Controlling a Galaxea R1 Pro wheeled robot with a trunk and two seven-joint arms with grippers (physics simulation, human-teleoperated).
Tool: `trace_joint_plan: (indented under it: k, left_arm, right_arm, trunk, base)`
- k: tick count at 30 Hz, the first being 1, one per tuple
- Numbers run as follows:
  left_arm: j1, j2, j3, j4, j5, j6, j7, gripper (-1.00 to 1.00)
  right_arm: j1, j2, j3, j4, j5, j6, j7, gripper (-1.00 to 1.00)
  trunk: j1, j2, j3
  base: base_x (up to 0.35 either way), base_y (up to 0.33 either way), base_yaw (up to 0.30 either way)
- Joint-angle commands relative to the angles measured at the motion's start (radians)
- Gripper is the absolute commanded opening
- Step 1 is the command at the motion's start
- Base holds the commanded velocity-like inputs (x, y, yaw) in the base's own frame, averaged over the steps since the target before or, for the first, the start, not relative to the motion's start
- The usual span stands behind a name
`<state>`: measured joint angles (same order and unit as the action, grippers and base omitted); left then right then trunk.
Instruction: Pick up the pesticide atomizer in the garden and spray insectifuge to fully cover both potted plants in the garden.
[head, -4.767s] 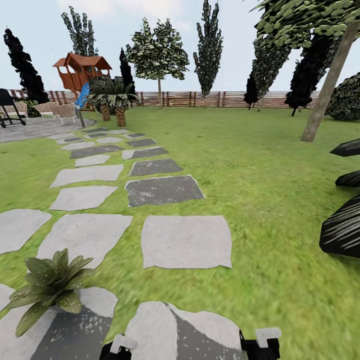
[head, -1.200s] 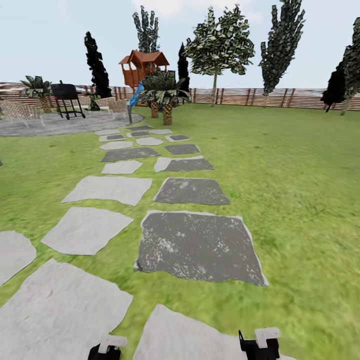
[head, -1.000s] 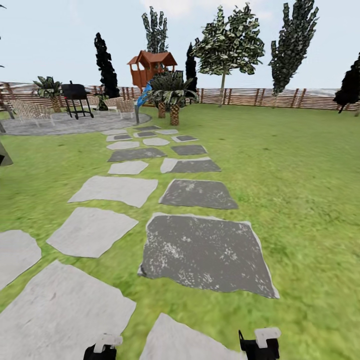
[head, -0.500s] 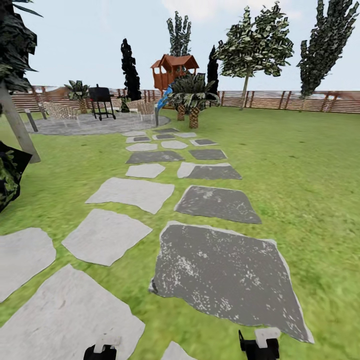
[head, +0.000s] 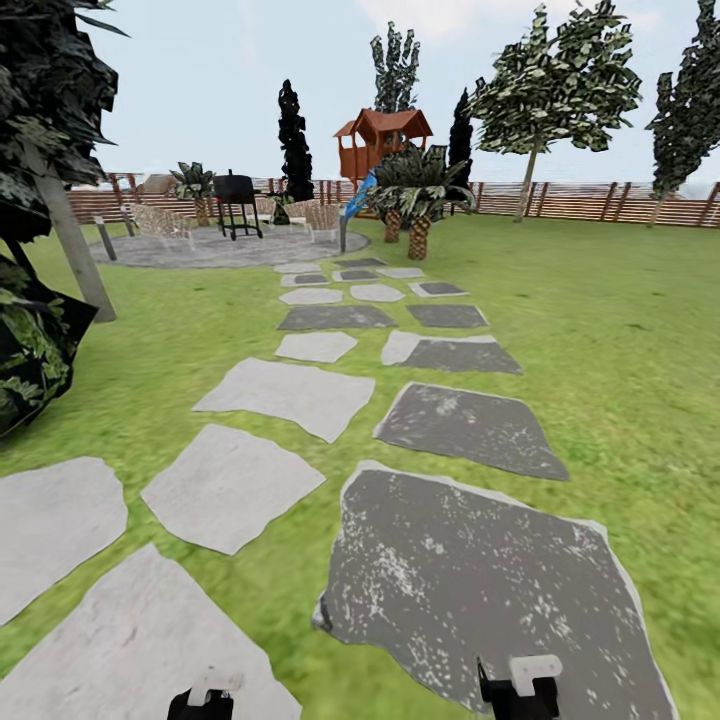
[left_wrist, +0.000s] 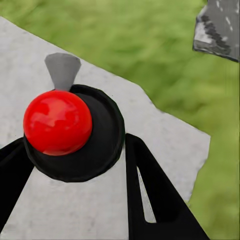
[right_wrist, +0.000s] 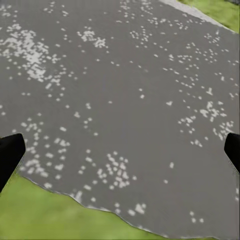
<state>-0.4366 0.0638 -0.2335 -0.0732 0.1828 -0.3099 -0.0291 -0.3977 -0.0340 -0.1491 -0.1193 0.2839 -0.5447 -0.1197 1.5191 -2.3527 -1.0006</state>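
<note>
In the head view, the garden is a green lawn (head: 610, 340) with a path of grey irregular stepping stones (head: 290, 392) running away from the robot. I count about fourteen stones; some are pale grey, some dark grey with white specks, and the far ones are too small to count surely. The path ends at one round grey paved patio (head: 225, 245), where one black grill on legs (head: 236, 200) stands among pale chairs that are hard to make out. One brown horizontal-slat wooden fence (head: 590, 200) closes the back. Before it stand one red-brown wooden playhouse (head: 385, 140) with a blue slide, and two short palm-like plants (head: 415, 190). A leaning grey tree trunk (head: 75, 250) and a dark-leaved bush (head: 25, 350) are cut off at the left edge. At the bottom edge, only the tops of the left hand (head: 207, 695) and the right hand (head: 520, 685) show; their fingers are cut off.

In the left wrist view, the left hand (left_wrist: 75, 200) has two black fingers (left_wrist: 155, 195) spread apart with an object held between them. It is a glossy red ball on a round black base (left_wrist: 75, 132) over a pale grey stone, with lawn past it. What this ball belongs to I cannot tell.

In the right wrist view, two black fingertips (right_wrist: 10, 155) of the right hand show at opposite edges, wide apart and empty, above a dark grey speckled stone (right_wrist: 125, 100).
</note>
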Motion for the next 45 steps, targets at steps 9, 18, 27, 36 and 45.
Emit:
trace_joint_plan:
  k: [9, 18, 27, 36, 45]
  left_arm:
    - [-0.001, 0.0, -0.007, 0.001, 0.01, -0.003, -0.003, -1.0]
    - [-0.001, -0.001, -0.007, 0.001, 0.01, -0.003, -0.003, -1.0]
    - [-0.001, -0.001, -0.008, 0.001, 0.01, -0.003, -0.003, -1.0]
    - [-0.001, -0.002, -0.009, 0.0, 0.01, -0.003, -0.005, -1.0]
    - [-0.001, -0.008, -0.009, 0.001, 0.006, -0.003, -0.005, -1.0]
  right_arm:
    - [-0.001, -0.007, -0.006, 0.002, 0.014, -0.002, -0.002, 1.0]
    - [0.0, 0.012, -0.004, 0.093, 0.012, 0.002, 0.0, 1.0]
    - [0.001, 0.016, -0.005, 0.095, 0.012, 0.002, -0.001, 1.0]
    - [0.002, 0.016, -0.004, 0.095, 0.012, 0.002, -0.001, 1.0]
    - [0.002, 0.016, -0.005, 0.095, 0.012, 0.002, -0.001, 1.0]
  trunk:
    - [0.0, 0.0, -0.001]
    - [0.0, 0.0, -0.001]
    - [0.0, 0.0, -0.001]
    - [0.0, 0.0, -0.001]
    - [0.0, 0.0, -0.001]
  base:
    - [0.338, 0.0, 0.0]
    - [0.338, 0.0, 0.0]
    - [0.338, 0.0, 0.0]
    - [0.338, 0.0, 0.0]
    - [0.338, 0.0, 0.0]
